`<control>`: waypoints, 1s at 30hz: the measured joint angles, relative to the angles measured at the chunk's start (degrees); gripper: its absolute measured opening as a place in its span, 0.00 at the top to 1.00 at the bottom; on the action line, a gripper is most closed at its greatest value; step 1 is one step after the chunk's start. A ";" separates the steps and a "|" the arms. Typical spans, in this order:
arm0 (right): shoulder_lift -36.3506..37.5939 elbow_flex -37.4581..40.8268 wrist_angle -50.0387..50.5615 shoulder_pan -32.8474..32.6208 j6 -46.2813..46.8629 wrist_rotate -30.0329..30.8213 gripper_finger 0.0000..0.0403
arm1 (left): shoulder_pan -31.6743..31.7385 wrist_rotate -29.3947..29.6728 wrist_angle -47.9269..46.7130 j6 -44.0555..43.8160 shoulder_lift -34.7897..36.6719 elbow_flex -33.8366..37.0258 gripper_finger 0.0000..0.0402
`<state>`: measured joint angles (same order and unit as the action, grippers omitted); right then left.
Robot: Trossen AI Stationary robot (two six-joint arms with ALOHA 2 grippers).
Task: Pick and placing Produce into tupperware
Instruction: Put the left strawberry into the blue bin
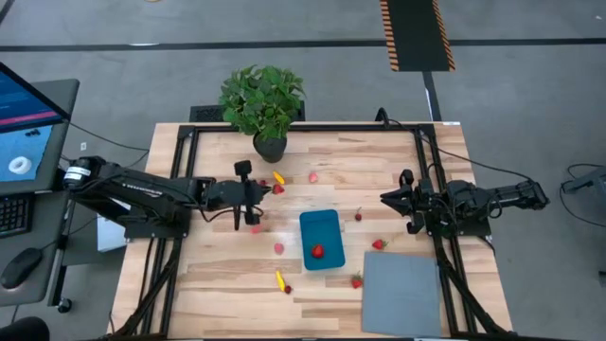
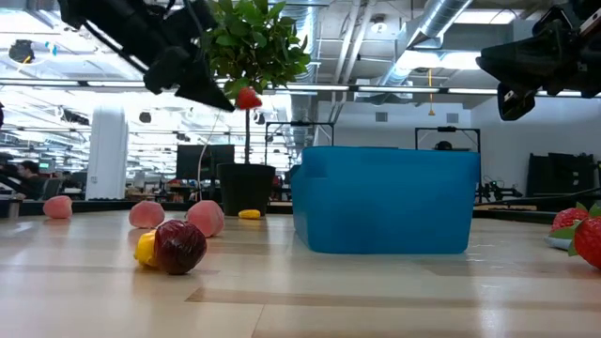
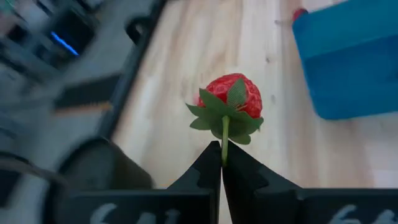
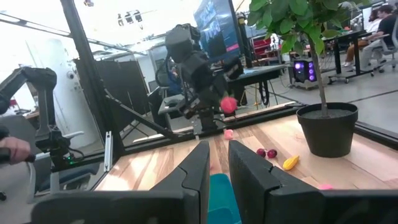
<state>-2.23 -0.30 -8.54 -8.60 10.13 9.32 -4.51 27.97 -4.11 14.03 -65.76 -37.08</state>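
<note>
Left end effector [image 3: 221, 163] is pinched shut on the thin green stem of a red strawberry [image 3: 233, 98], carrying it in the air above the tabletop [image 1: 379, 180], on the left-edge side of the teal-blue tupperware [image 1: 320, 232] and not yet over it. That grip looks the weak point: only the stem is caught, so the berry could swing, twist or slip free during the carry and land on the wood short of the tub. A release before the berry is fully inside the rim could bounce it off the wall.

One red piece [image 1: 317, 251] already lies in the tub. Other produce is scattered on the tabletop: a yellow piece [image 1: 278, 177] near the potted plant [image 1: 262, 104] at the far edge, pink pieces between the left arm and the tub, and red ones beside the grey mat [image 1: 402, 294] at the near right corner.

Right end effector [image 4: 217, 163] waits near the right edge, fingers slightly parted and empty.
</note>
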 joint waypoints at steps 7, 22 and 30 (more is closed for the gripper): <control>0.01 0.00 0.00 0.00 0.00 0.02 0.79 | -3.06 9.86 3.60 14.77 -0.02 0.00 1.00; 0.01 0.00 -0.04 0.02 0.09 1.33 0.79 | -7.14 32.40 16.87 41.53 -9.30 0.02 1.00; 0.00 0.00 0.44 0.02 0.44 1.31 0.79 | -7.83 36.69 27.25 48.90 -18.05 0.04 1.00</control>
<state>-2.23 -0.30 -8.09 -8.58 10.57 10.63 -12.34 64.65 23.14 62.94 -83.81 -37.04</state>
